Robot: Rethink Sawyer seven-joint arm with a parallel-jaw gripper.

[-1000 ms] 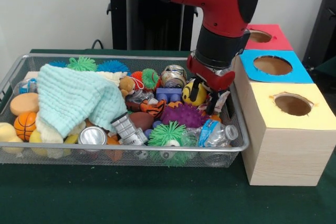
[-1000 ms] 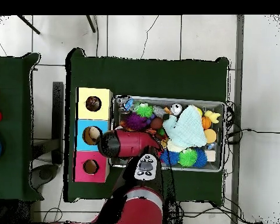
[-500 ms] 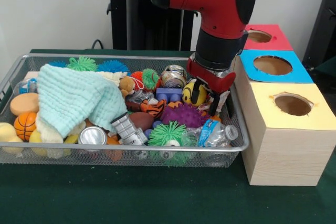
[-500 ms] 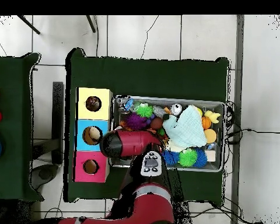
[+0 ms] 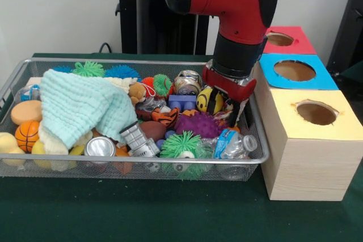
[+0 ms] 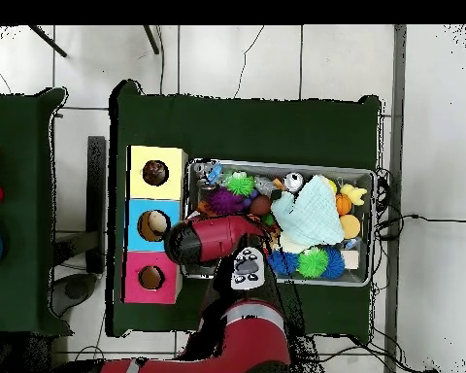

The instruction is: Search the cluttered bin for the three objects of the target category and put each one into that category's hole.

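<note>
Nothing visible shows any object sorted so far, so by my judgement all three finds are still ahead, and the target category itself cannot be read from the scene. Nearest, at the bin's (image 5: pixel 34 165) 6 o'clock edge, lie a silver can (image 5: pixel 100 147), a green spiky ball (image 5: pixel 180 144) and a crushed water bottle (image 5: pixel 233 143). Behind them sit the purple spiky ball (image 5: pixel 198 123) and the mint cloth (image 5: pixel 79 106), which hides part of the clutter. The gripper (image 5: pixel 233 110) hangs low at the bin's 3 o'clock end, just beside the yellow bee toy (image 5: pixel 209 100); whether its pincer is open or closed I cannot tell. Farther off stand the yellow (image 5: pixel 315 113), blue (image 5: pixel 294 70) and red (image 5: pixel 280 39) holes, the arm's (image 5: pixel 227 4) wrist pointing straight down
</note>
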